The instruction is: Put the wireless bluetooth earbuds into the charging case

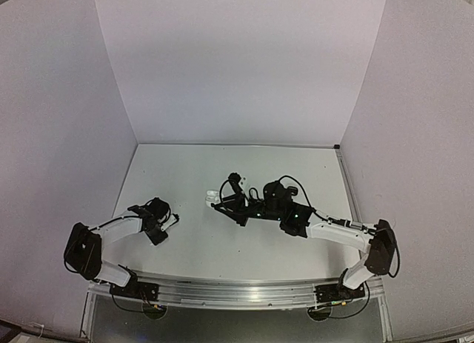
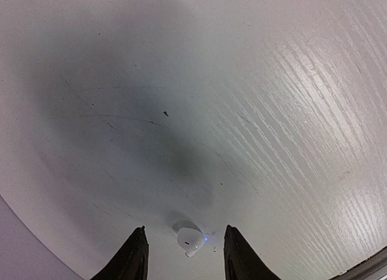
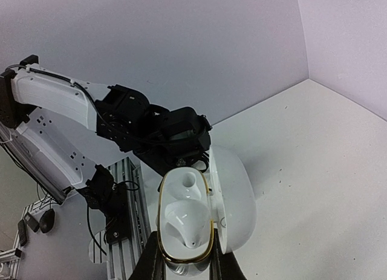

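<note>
Left wrist: left tool point(image 2: 186, 228) straddles earbud point(image 2: 191, 240); right tool point(image 3: 186, 260) grips charging case point(image 3: 234, 195).

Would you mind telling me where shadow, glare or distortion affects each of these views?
Left wrist: a dark shadow crosses the table beyond the white earbud, with streaky glare at right. Top external: wide-angle distortion bends the walls. Right wrist: evenly lit, open charging case sharp.

From above and behind the bases, we look down over the whole table point(image 1: 192, 165) and both arms. Our left wrist camera faces steeply down, close to the tabletop, with its own fingers point(image 2: 130, 262) at the lower edge. Our right wrist camera sits close over the charging case point(image 3: 233, 195) and looks low across the table toward the left arm point(image 3: 57, 98), the same left arm point(image 1: 118, 228) that the overhead view shows.
</note>
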Robot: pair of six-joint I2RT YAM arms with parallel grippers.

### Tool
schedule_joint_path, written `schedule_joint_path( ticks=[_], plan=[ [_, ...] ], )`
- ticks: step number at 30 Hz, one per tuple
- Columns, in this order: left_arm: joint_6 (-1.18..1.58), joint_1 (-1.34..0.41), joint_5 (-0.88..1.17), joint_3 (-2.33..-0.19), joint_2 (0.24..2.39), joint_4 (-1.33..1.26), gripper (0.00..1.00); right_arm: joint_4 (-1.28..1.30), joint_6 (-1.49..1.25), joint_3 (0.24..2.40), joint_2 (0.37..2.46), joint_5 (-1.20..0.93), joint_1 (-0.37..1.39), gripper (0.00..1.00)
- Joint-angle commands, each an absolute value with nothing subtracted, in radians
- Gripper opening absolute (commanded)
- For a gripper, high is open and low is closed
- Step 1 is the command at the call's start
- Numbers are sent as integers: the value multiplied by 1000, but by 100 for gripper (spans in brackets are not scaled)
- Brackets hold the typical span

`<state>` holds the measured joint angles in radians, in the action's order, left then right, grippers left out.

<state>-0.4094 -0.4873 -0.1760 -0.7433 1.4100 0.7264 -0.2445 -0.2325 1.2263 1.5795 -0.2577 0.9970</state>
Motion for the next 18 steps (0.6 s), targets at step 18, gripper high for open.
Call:
schedule_joint_path(
  ticks=[18],
  plan=[
    [-364,-449,-205,-699,1529,704,36,-227,-232,1228,1538,-244,994,0]
  ],
)
